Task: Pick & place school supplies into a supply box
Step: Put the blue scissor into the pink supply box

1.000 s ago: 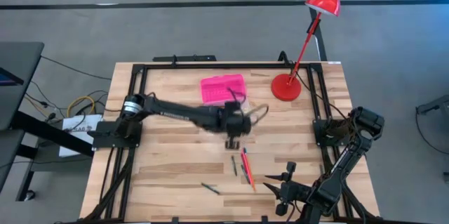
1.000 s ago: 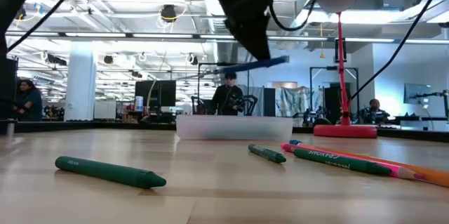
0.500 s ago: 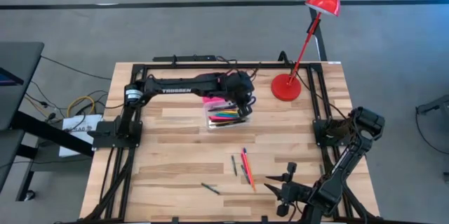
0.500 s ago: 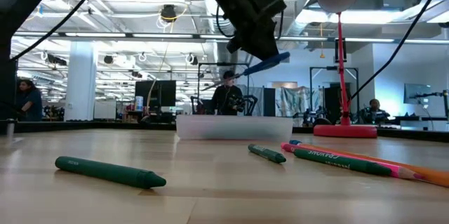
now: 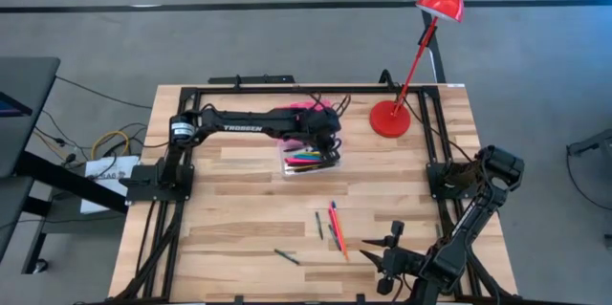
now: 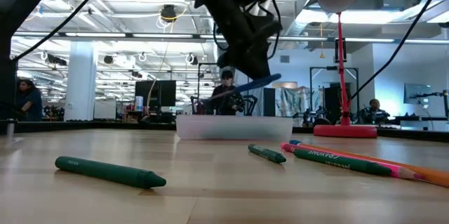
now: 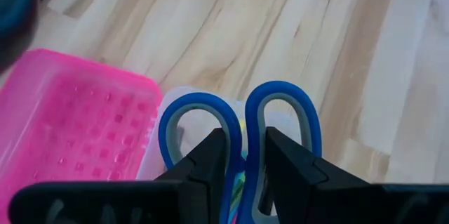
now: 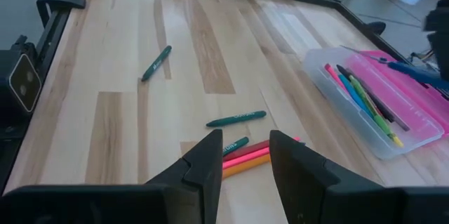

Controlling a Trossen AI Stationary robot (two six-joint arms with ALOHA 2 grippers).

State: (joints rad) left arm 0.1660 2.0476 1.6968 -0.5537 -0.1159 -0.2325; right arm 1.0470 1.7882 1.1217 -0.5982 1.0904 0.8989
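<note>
**Entry: scissors held over the open pencil case**

Item 1, the small blue-handled scissors (image 7: 240,129): I see them pinched between the left gripper's (image 7: 244,155) two dark fingers, which are closed on the handle loops. In the low view the blue handles (image 6: 254,83) jut out tilted, in the air above the case.

Item 2, the supply box, a small rectangular plastic pencil case with a clear base (image 5: 311,162) and a bright pink textured lid (image 7: 66,133): it lies open on the far middle of the table. The clear base already holds a bundle of coloured pens and pencils (image 8: 361,97). The lid lies flat just beside the base, on its far side.

Item 3, the left gripper (image 5: 325,138): I have it reaching across from the left, over the case.

Item 4, loose supplies on the near half of the wooden table (image 5: 239,200): a red pencil (image 5: 334,227) and an orange pencil (image 5: 339,240) lying close together, a dark green crayon (image 5: 319,225) just beside them, and another green crayon (image 5: 287,256) apart toward the near edge. All lie well apart from the case.

Item 5, the right gripper (image 8: 244,155): parked low at the near right corner, its fingers standing a narrow gap apart with nothing between them.

Item 6, the red desk lamp (image 5: 421,37): its round base (image 5: 389,119) sits at the far right, near the case.
</note>
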